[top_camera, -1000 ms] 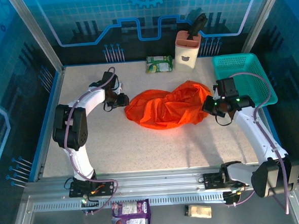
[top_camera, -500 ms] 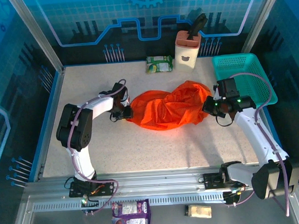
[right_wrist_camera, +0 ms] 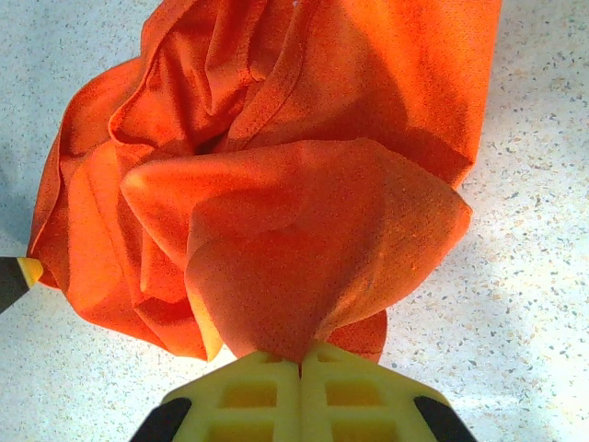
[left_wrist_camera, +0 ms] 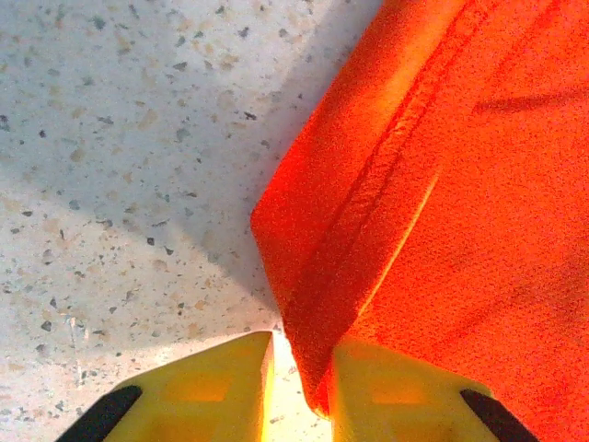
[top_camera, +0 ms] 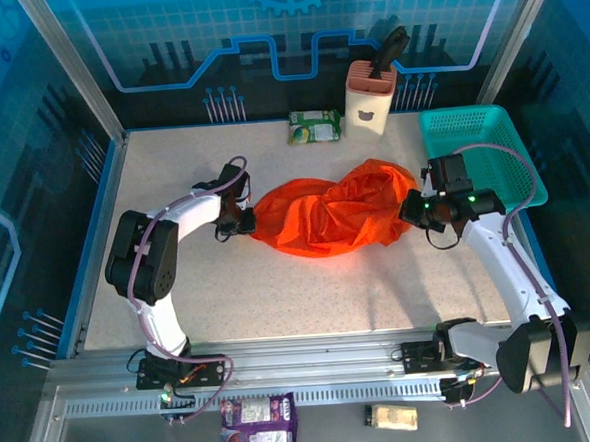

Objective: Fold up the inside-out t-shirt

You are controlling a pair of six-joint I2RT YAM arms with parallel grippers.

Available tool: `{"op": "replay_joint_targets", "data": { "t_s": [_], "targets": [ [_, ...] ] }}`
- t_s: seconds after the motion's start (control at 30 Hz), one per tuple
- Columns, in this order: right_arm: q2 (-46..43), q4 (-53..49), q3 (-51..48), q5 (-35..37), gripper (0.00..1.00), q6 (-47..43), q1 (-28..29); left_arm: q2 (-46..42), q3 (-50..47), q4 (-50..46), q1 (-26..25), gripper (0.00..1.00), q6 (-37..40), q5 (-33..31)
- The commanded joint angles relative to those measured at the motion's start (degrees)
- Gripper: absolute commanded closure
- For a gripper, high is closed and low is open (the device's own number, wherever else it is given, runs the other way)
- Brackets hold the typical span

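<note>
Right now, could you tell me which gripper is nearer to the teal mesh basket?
Right. The right gripper is just left of the teal mesh basket, jaws shut on the orange t-shirt; the left gripper is across the shirt, at its left edge.

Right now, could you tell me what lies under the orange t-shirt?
The t-shirt lies crumpled on the speckled table, which shows around it. Anything beneath the heap is hidden by cloth.

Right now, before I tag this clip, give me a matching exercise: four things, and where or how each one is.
1 left tool
2 right tool
3 teal basket
4 green packet

A far right of the table
B shut on bunched t-shirt
C far edge, beside white holder
D t-shirt hem between its fingers

Pairs: 1-D, 2-B, 3-A, 4-C
</note>
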Motion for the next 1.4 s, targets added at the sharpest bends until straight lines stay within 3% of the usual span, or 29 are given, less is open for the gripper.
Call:
{"op": "replay_joint_targets", "data": {
  "t_s": [0.0, 0.1, 0.37, 0.47, 0.63, 0.87, 1.13, 1.2, 1.27, 1.37],
  "targets": [
    [-0.8, -1.0, 1.8, -0.8, 1.00, -0.7, -0.6, -1.5, 0.0, -0.2, 0.0, 0.89, -0.1, -0.5],
    [-1.4, -1.5, 3.1, -0.2, 1.00, -0.8, -0.6, -3.8, 0.2, 0.2, 0.0, 1.00, 0.0, -0.1],
    [-8.4, -2.3, 14.8, 7.2, 1.00, -4.0, -2.5, -22.0, 5.7, -3.2, 4.8, 1.00, 0.1, 2.8],
    [-10.8, -3.8, 22.4, 13.0, 1.00, -6.6, -3.0, -30.1, 9.2, -5.1, 6.7, 1.00, 1.7, -0.5],
    [-12.8, -2.3, 32.9, 19.4, 1.00, -11.0, -3.1, -36.9, 17.4, -8.4, 11.8, 1.00, 2.9, 1.4],
    [-5.9, -1.3, 34.8, 21.1, 1.00, -13.6, -3.2, -29.0, 23.9, -11.3, 15.3, 1.00, 4.0, 9.2],
    [8.7, -2.7, 23.1, 9.1, 1.00, -10.7, -6.8, -7.1, 23.6, -11.2, 16.0, 1.00, 2.7, 25.7],
    [11.2, -1.5, 19.4, 6.5, 1.00, -9.9, -7.4, -4.4, 21.6, -8.6, 15.8, 0.91, 1.1, 26.9],
    [12.1, -0.3, 16.5, 5.7, 1.00, -9.6, -7.8, -4.6, 18.4, -5.4, 15.8, 0.73, -0.7, 26.7],
    [11.5, 0.8, 12.8, 5.8, 1.00, -9.5, -7.9, -7.2, 13.7, -2.2, 15.6, 0.66, -2.7, 26.8]
  ]
}}
